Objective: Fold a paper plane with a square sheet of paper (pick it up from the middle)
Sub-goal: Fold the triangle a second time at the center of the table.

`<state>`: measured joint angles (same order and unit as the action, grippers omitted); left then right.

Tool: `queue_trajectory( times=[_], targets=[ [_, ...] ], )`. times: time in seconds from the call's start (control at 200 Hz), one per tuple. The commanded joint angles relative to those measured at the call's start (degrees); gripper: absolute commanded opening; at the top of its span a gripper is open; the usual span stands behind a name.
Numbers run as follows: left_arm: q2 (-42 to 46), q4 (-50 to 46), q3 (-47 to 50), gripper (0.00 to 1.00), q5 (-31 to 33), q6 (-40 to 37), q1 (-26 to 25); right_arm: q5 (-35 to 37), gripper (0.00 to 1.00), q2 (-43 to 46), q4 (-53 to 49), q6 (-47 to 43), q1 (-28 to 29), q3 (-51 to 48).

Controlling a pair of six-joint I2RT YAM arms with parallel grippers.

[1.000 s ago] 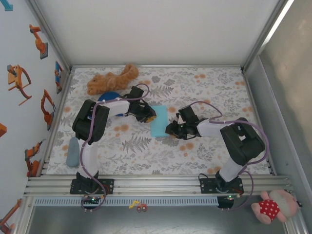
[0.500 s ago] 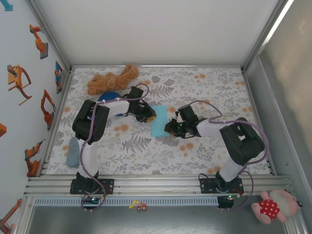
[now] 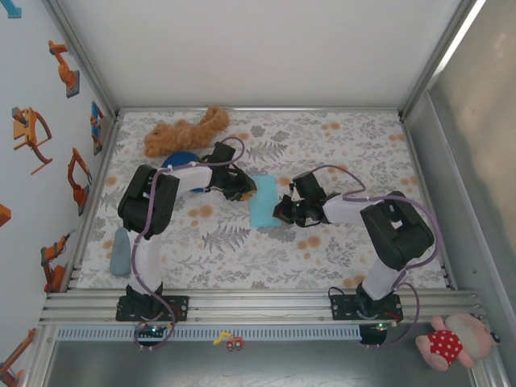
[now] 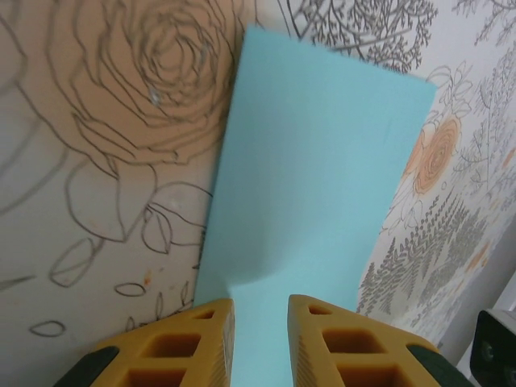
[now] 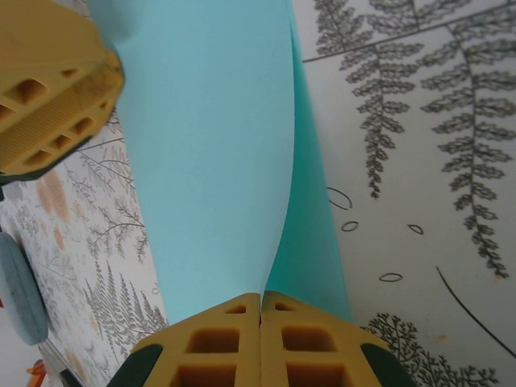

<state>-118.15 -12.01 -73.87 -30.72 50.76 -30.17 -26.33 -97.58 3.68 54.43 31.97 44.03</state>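
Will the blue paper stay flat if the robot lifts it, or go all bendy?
Probably bendy: the paper bows up where the right gripper pinches its edge. It looks thin and likely very light, so it may crease easily or flutter.

Floral table [image 3: 339,137] w/ brown plush [image 3: 184,131], dk-blue dome [image 3: 174,160], grey lump [image 3: 121,251] L, folded cyan paper [image 3: 263,201] ctr.

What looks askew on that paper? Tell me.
The square sheet of paper lies doubled but not flat: its top layer bows up off the lower layer, which shows darker along one side, where the right hand pinches the top layer's edge. No tear shows.
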Motion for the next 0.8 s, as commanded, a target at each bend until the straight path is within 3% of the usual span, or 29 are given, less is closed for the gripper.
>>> queue_trajectory(
  times=[0.0, 0.336, 0.796],
  targets=[
    [-0.1, -1.5, -2.0, 0.25, 1.1, -2.2, 0.5, 0.2, 0.00, 1.8, -2.3, -1.0, 0.3, 0.6],
    [-4.2, -3.2, -2.2, 0.22, 0.8, -2.6, 0.4, -2.3, 0.00, 0.9, 0.7, -0.9, 0.3, 2.0],
    [-4.7, -3.6, -1.5, 0.22, 0.7, -2.7, 0.2, -4.4, 0.00, -7.3, 7.0, 1.1, 1.7, 8.6]
  ],
)
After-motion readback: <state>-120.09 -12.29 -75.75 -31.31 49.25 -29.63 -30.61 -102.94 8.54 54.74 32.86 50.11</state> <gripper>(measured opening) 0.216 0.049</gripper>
